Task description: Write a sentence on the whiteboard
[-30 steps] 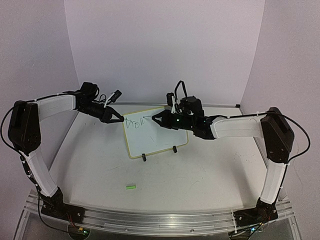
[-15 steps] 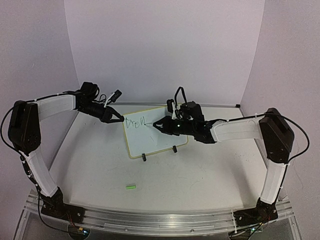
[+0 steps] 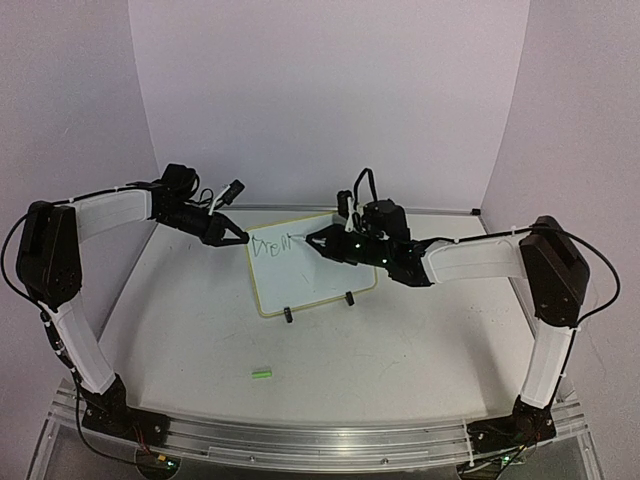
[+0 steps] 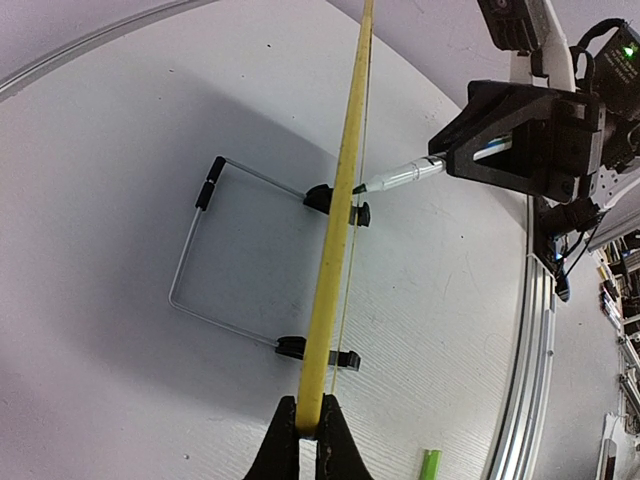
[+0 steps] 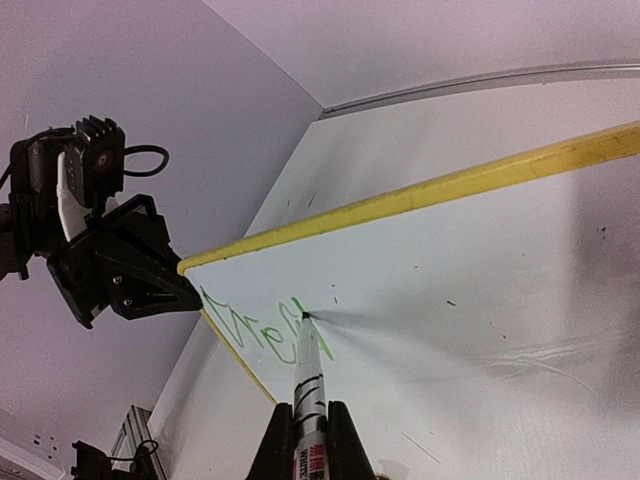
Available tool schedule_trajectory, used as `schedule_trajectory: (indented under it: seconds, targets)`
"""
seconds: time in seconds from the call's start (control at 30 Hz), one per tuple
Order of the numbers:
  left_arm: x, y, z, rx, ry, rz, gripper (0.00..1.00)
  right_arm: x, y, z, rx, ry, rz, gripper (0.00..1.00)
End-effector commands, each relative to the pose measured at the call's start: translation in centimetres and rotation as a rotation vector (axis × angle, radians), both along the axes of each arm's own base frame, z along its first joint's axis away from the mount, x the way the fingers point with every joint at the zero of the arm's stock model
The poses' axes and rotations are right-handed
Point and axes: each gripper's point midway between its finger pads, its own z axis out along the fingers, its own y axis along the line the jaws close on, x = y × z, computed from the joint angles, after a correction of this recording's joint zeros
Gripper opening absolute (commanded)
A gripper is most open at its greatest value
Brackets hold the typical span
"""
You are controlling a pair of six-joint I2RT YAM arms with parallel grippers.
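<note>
Right wrist: green-scrawled yellow-framed whiteboard (image 5: 480, 300) pinched by left gripper (image 4: 308, 428), marker (image 5: 308, 375) by right gripper (image 5: 308, 425).

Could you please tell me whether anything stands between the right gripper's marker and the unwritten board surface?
Nothing visible does: the white-barrelled marker touches the glossy yellow-framed whiteboard right beside the green handwritten letters.

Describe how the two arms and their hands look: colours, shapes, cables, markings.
Both the left arm and the right arm have white, boxy link covers between chunky black joints, with black cables looping near the wrists. The left hand and right hand are black, tapering to a wedge. A green light glows on the right wrist.
</note>
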Motion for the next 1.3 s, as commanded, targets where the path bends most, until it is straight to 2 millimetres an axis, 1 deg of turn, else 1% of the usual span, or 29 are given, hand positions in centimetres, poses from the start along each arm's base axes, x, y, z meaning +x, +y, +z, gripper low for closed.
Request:
schedule_trajectory:
  seconds: [0.0,0.13,0.23,0.57,0.7,0.87,1.17,1.27]
  targets:
    - [-0.9,-0.2,-0.1,0.053,-0.012,-0.013,0.00,1.4,-1.6,2.5,0.036,-0.055,-0.106,0.00]
    - [-0.9,-0.2,0.0,0.053,-0.012,-0.013,0.00,1.2,-2.1,2.5,0.028,-0.058,-0.118,0.00]
    - [-0.9,-0.2,0.0,0.053,-0.013,-0.013,0.00,1.2,-2.2,1.9,0.015,-0.049,-0.121,0.00]
    - [-0.9,-0.3,-0.1,0.054,-0.011,-0.013,0.00,0.1,-2.5,-1.4,-0.038,0.017,-0.093,0.00]
    - [-0.9,-0.3,-0.1,0.055,-0.011,-0.014,0.00,-0.1,-2.7,-1.8,-0.045,0.023,-0.092,0.00]
    - [-0.9,-0.3,-0.2,0.056,-0.009,-0.014,0.00,0.2,-2.4,-0.9,-0.028,0.006,-0.089,0.00]
    - [-1.0,-0.3,-0.1,0.056,-0.013,-0.016,0.00,1.1,-1.8,2.8,0.061,-0.061,-0.105,0.00]
    - [-1.0,-0.4,0.0,0.055,-0.015,-0.017,0.00,1.3,-1.6,3.3,0.068,-0.072,-0.106,0.00]
